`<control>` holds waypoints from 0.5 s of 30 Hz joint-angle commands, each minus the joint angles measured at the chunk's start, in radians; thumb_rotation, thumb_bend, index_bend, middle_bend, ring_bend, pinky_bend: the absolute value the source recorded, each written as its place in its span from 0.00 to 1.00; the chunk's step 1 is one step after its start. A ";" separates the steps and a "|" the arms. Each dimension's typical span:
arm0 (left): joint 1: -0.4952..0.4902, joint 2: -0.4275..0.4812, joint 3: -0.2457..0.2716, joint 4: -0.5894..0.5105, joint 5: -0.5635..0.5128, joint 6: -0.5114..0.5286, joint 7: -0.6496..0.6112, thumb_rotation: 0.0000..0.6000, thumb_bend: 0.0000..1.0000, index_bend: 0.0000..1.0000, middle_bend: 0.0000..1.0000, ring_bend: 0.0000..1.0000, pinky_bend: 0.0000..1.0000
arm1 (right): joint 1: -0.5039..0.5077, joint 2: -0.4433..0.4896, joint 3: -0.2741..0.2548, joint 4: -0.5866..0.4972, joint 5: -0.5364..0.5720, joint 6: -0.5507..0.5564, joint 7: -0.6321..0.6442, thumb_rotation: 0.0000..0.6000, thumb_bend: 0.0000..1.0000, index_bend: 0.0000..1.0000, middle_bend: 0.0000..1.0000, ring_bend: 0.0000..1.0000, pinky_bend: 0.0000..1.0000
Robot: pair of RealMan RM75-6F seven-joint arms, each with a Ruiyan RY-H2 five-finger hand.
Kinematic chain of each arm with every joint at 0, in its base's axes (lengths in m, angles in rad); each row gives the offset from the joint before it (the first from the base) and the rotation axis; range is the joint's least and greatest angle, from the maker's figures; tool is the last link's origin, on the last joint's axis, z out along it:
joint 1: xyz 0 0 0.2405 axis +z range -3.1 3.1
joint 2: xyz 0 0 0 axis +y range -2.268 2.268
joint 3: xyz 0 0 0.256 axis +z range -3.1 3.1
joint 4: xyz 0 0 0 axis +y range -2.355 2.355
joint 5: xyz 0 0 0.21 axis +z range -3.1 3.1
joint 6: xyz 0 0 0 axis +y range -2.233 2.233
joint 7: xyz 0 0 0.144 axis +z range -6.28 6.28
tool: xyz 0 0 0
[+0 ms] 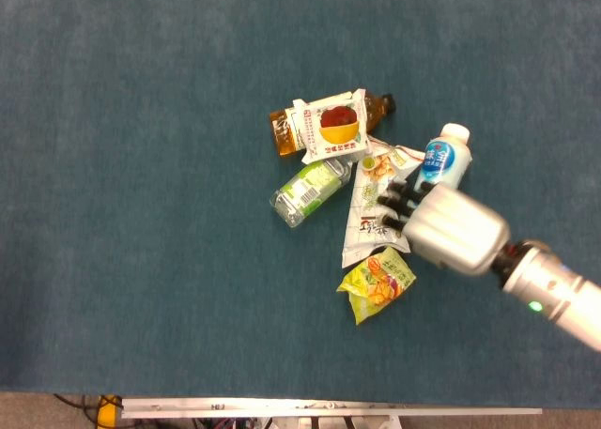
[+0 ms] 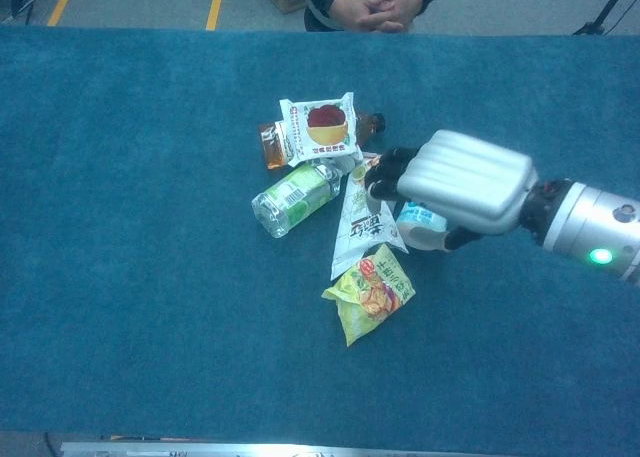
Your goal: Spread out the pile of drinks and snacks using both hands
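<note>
on the white bottle (image 1: pixel 444 165), blue lettering, unreadable.

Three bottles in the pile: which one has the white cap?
The blue-and-white bottle, partly under the right hand. The green-label bottle is clear, and the amber tea bottle has a dark cap.

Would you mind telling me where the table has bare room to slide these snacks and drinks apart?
Bare table lies left of the green bottle, beyond the brown bottle, and nearside of the yellow packet. It is crowded around the white packet, where the right robot hand covers the white bottle.
</note>
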 commanded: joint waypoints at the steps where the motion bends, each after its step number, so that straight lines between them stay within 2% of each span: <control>1: -0.004 -0.002 0.000 -0.006 0.002 -0.004 0.007 1.00 0.35 0.15 0.19 0.14 0.15 | -0.014 0.037 0.012 0.036 -0.009 0.005 0.042 1.00 0.27 0.31 0.28 0.23 0.52; 4: -0.005 -0.005 0.000 -0.009 0.001 -0.006 0.012 1.00 0.35 0.15 0.19 0.14 0.15 | -0.015 0.050 0.020 0.063 0.003 -0.017 0.062 1.00 0.08 0.29 0.28 0.23 0.51; 6: -0.005 -0.006 0.001 -0.010 -0.001 -0.007 0.015 1.00 0.35 0.15 0.19 0.14 0.15 | -0.016 0.050 0.025 0.084 0.012 -0.031 0.069 1.00 0.01 0.28 0.28 0.23 0.50; 15: -0.002 -0.004 0.004 -0.012 -0.009 -0.007 0.018 1.00 0.35 0.15 0.19 0.14 0.15 | -0.020 0.024 0.032 0.171 0.022 -0.094 0.061 1.00 0.00 0.25 0.27 0.23 0.49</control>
